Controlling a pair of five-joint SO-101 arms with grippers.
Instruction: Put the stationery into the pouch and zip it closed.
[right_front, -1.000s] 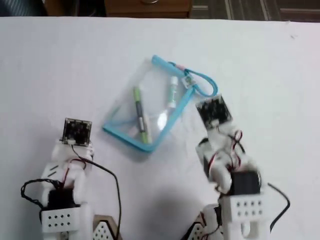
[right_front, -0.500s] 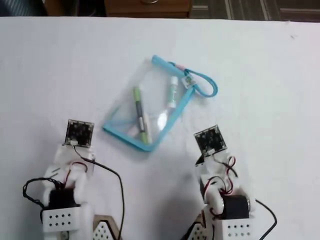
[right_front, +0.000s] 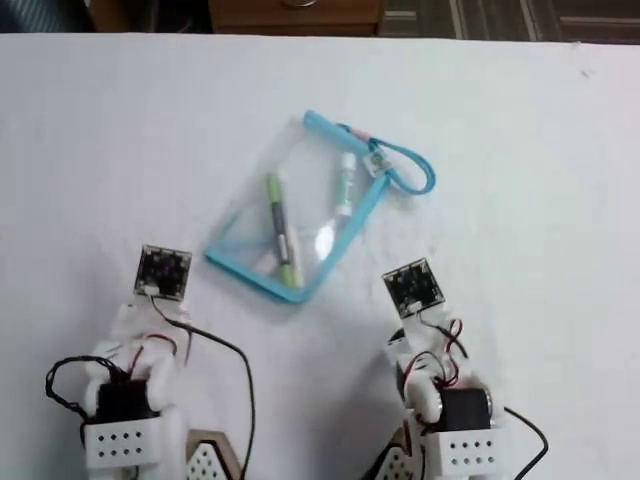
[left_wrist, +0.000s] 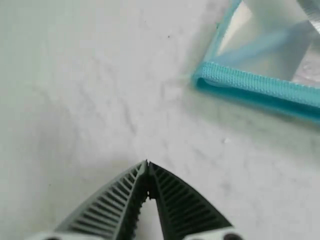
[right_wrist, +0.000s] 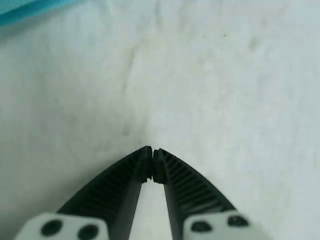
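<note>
Right gripper (right_wrist: 152, 167) retracted from the pouch (right_front: 305, 200) lying mid-table; it and left gripper (left_wrist: 148, 180) both clenched, empty; pouch likely light, floppy, slick, so take the stiffer teal edging (right_front: 250, 274).

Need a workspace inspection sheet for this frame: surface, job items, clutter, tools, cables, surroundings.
Surface: white table, faint scuffs in the wrist views.
Job's things: clear pouch with blue trim lies flat mid-table; green pen and white-and-green stick inside it; blue strap at its far corner; zip state too small to tell.
Clutter: nothing seen.
Tools: left tool shut, empty, over bare table near a pouch corner; right tool shut, empty, over bare table.
Cables: black cable loops by the left arm; red wires on the right arm; none touch the pouch.
Surroundings: wooden furniture beyond the table's far edge.
</note>
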